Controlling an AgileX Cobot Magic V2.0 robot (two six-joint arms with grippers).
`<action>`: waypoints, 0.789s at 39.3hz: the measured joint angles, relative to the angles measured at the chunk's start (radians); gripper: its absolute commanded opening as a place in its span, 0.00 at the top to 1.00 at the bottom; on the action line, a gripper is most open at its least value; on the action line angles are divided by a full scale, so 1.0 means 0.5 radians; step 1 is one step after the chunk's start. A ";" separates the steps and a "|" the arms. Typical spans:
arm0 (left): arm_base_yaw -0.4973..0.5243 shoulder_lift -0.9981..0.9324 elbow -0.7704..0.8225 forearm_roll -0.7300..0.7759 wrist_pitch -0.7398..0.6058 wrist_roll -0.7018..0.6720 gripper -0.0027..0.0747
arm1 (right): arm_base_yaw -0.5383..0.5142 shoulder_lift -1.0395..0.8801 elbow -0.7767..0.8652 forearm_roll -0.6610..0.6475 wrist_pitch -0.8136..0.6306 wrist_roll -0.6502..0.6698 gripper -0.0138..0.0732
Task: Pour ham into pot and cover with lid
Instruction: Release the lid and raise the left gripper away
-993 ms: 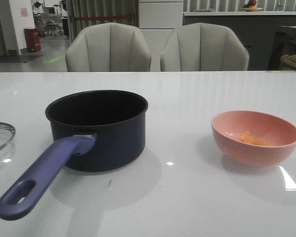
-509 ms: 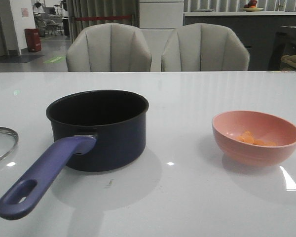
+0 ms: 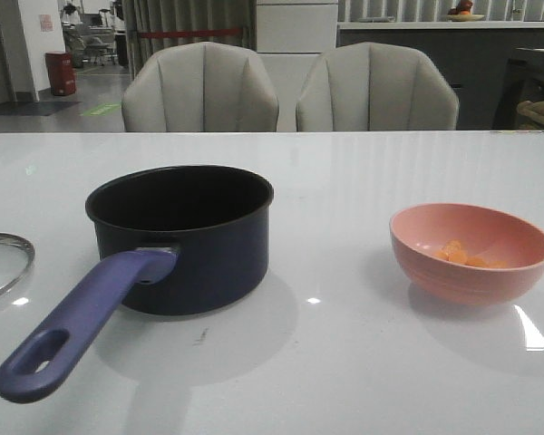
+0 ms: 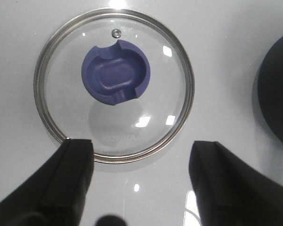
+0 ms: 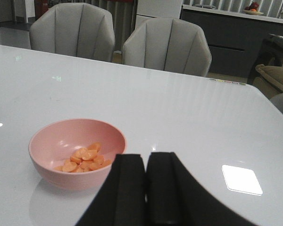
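Observation:
The dark navy pot (image 3: 186, 240) stands left of centre on the white table, its blue-purple handle (image 3: 82, 319) pointing to the near left. The ham (image 3: 462, 255) is a small orange heap in the pink bowl (image 3: 470, 251) at the right; both also show in the right wrist view, ham (image 5: 83, 159) and bowl (image 5: 75, 153). The glass lid (image 4: 114, 84) with its blue knob (image 4: 115, 71) lies flat on the table; only its edge (image 3: 4, 263) shows at the far left of the front view. My left gripper (image 4: 140, 155) is open above the lid's near rim, holding nothing. My right gripper (image 5: 145, 162) is shut and empty beside the bowl.
Two grey chairs (image 3: 199, 89) stand behind the table's far edge. The pot's dark side (image 4: 278, 94) shows at the edge of the left wrist view. A bright light reflection (image 5: 242, 179) lies on the table near my right gripper.
More of the lid's edge shows at the far left of the front view than a second ago, and the whole scene sits slightly further right. The pot and bowl keep their places on the table.

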 measured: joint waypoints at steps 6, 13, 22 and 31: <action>0.000 -0.428 0.264 -0.046 -0.230 0.003 0.40 | 0.000 0.000 0.000 0.000 0.000 0.000 0.67; -0.008 -0.896 0.478 -0.061 -0.517 0.003 0.40 | 0.000 0.000 0.000 0.000 0.000 0.000 0.67; -0.319 -1.268 0.706 -0.044 -0.788 0.003 0.40 | 0.000 0.000 0.000 0.000 0.000 0.000 0.67; -0.578 -1.472 0.838 0.192 -0.909 0.003 0.40 | 0.000 0.000 0.000 0.000 0.000 0.000 0.67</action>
